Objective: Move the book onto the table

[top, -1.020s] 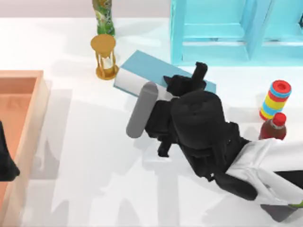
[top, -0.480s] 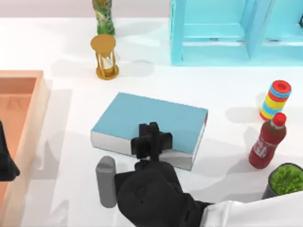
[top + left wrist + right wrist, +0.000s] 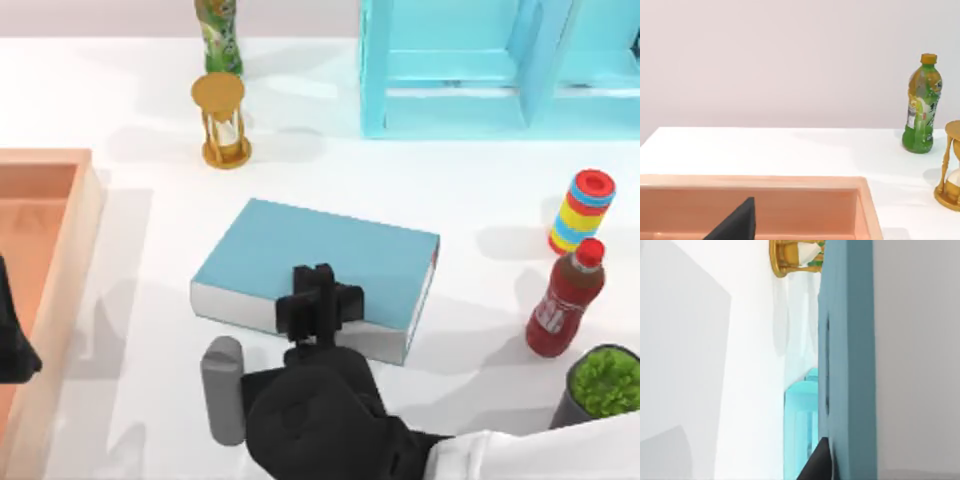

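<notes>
The teal-blue book (image 3: 330,250) is held flat just above the white table (image 3: 480,190) near the middle, its white page edges facing the front. My right gripper (image 3: 320,300) reaches in from the front and is shut on the book at its near long edge, one finger over the cover. In the right wrist view the book's cover (image 3: 847,365) sits close up, with a dark fingertip (image 3: 820,462) against it. My left arm (image 3: 12,350) stays parked at the far left over the tray, and a dark finger (image 3: 735,225) of it shows in the left wrist view.
An orange-brown tray (image 3: 45,200) lines the left side. An hourglass (image 3: 221,120) and a green bottle (image 3: 218,35) stand behind the book. The light-blue shelf unit (image 3: 480,65) is at the back right. A red bottle (image 3: 565,300), a ring stack (image 3: 582,210) and a potted plant (image 3: 603,385) stand right.
My right gripper brought the book from beside the shelf unit, tilted, forward and down to just above the table's middle. In the last half second it only settled slightly.
</notes>
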{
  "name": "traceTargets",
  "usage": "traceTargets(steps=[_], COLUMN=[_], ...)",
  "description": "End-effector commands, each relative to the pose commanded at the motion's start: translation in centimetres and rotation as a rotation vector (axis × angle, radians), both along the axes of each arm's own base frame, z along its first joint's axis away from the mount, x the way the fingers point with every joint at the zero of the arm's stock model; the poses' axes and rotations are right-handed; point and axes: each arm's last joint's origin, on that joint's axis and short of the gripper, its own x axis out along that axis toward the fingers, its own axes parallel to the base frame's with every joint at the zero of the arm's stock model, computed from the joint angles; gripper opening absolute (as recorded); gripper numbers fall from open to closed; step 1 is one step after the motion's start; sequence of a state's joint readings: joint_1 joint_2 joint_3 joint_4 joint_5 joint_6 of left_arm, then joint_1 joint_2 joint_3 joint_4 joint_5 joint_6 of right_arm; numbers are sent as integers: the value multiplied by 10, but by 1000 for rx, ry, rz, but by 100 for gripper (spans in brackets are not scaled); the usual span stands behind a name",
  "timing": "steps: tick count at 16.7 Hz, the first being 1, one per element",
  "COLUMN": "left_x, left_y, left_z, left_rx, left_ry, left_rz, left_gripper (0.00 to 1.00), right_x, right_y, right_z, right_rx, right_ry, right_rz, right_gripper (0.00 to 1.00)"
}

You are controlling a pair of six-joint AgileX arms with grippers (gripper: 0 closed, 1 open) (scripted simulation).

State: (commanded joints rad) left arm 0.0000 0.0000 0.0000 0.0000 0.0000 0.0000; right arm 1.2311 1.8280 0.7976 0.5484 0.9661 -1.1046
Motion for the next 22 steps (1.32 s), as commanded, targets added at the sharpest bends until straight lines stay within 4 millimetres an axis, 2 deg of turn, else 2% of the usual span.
traceTargets(steps=[5, 11, 15, 22], left_x=[0, 0, 0, 0], left_y=[0, 0, 0, 0], left_z=[0, 0, 0, 0], left_rx=[0, 0, 0, 0], left_ry=[0, 0, 0, 0], left_rz=[0, 0, 0, 0], left_gripper=[100, 100, 100, 100], right_x=[2, 1, 1, 1], right_y=[-1, -1, -1, -1], right_z=[-6, -32, -32, -32], right_rx=[-2, -3, -3, -3], right_ry=[4, 4, 4, 4], right_rz=[-7, -2, -3, -3], right_gripper=[0, 0, 0, 53])
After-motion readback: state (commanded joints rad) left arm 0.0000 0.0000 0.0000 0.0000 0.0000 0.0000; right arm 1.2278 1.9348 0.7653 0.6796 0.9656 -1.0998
